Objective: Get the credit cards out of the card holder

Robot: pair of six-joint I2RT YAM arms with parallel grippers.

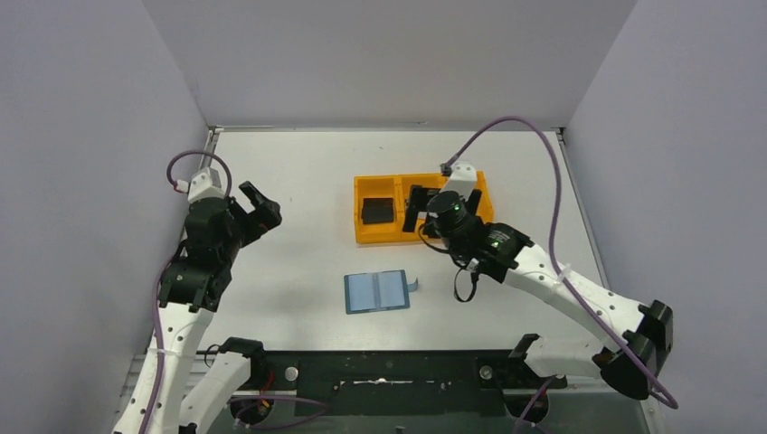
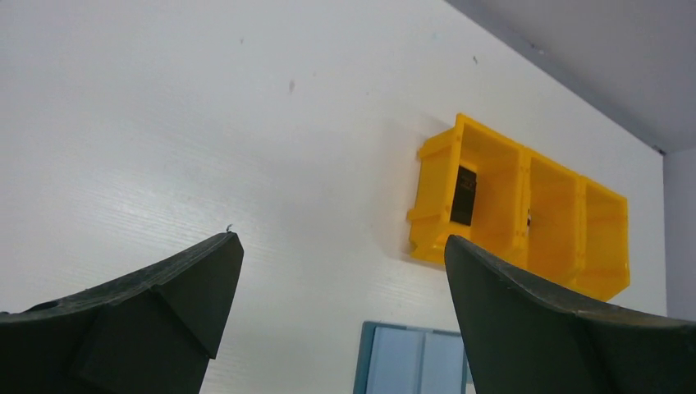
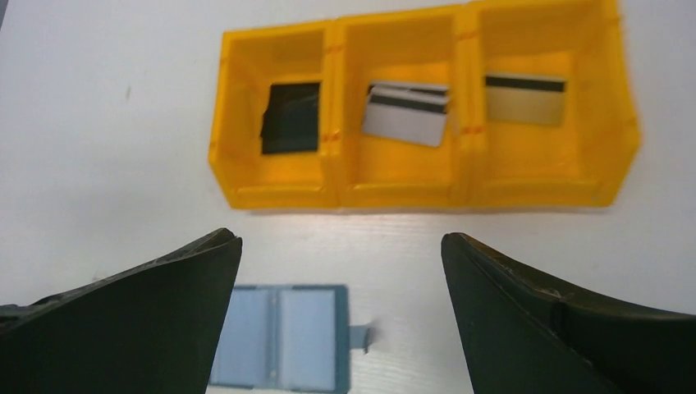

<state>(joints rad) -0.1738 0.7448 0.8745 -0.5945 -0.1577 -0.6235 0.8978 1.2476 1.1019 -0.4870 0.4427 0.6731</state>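
Card holder (image 1: 377, 292) flat open on white counter (image 1: 298, 181) before orange tray (image 1: 389, 238), long axis crosswise, tab (image 1: 413, 286) rightward; both arms' jaws wide, empty.

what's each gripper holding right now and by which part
Nothing is held. The left gripper and right gripper both stand open and empty; the wallet lies apart from both.

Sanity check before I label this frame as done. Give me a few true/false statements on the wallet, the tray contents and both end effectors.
1. The wallet lies open on the table. True.
2. The black cards sit in the tray's middle compartment. False: they are in the left one; the middle holds silver-grey cards.
3. The right end effector grips a card. False: it is open and empty.
4. Every tray compartment holds a card. True.
5. The left end effector is open and empty. True.
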